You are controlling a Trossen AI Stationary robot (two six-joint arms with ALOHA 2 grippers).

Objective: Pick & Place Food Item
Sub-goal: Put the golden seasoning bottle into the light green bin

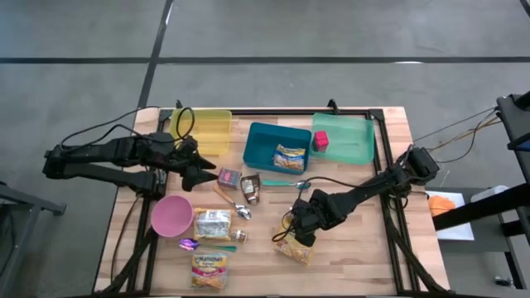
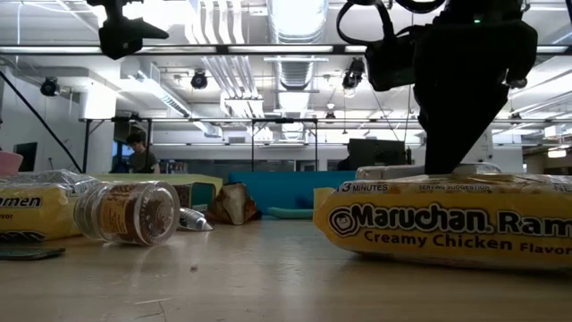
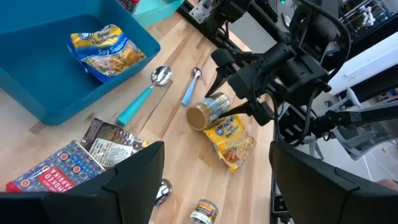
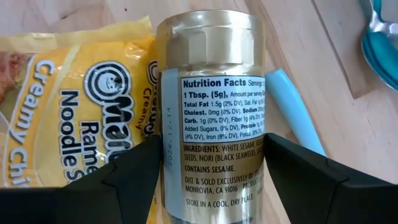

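Dark left gripper hovers near the yellow bin, fingers apart, holding nothing; right gripper low over the table, fingers either side of a gold-lidded seasoning jar lying beside a Maruchan ramen packet

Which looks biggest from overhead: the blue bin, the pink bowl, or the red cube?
In the high view:
1. Blue bin, clearly largest.
2. Pink bowl, noticeably smaller.
3. Red cube in the green tray, smallest by far.
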